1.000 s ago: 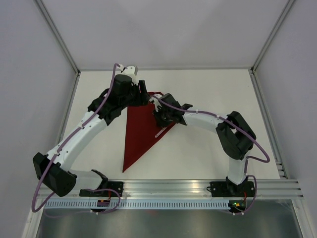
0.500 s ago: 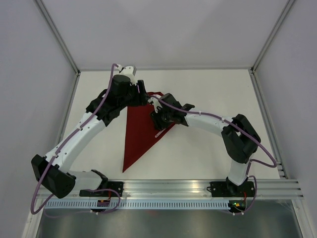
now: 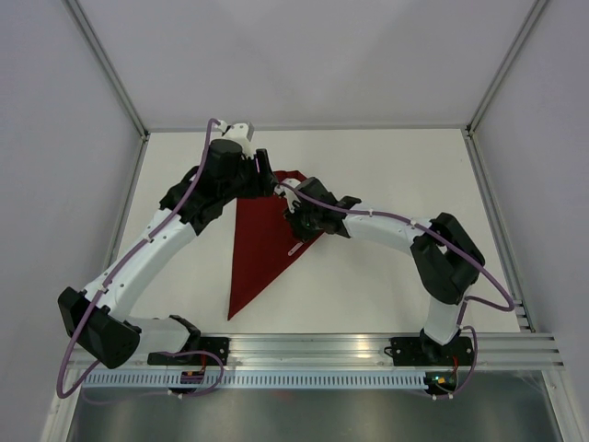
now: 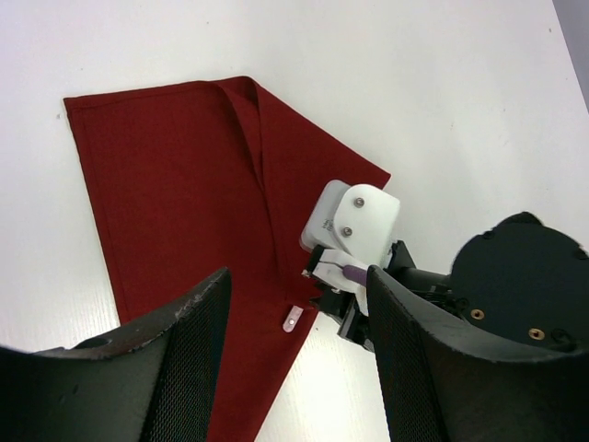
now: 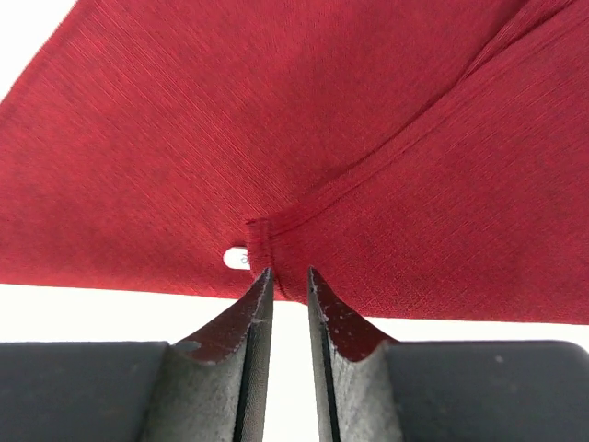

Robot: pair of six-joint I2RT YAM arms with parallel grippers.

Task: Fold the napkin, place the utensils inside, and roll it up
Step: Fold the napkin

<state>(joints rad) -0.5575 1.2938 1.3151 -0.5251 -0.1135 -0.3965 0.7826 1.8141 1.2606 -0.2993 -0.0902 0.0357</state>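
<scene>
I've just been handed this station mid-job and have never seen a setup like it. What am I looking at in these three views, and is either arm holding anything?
These are two robot arms bolted at the near edge of a white table. The overhead view looks down from behind them, with the left arm on the left and the right arm on the right. The other two views come from a small camera on each wrist, so the dark shapes at the bottom are that arm's own jaws.

On the table lies a dark red napkin, folded into a triangle. The left arm's jaws hang above it, partly open and holding nothing. The right arm's jaws sit at the napkin's right edge, almost together where the cloth puckers. I cannot tell whether they really pinch it. A small pale tab shows at that edge, too small to identify.
</scene>
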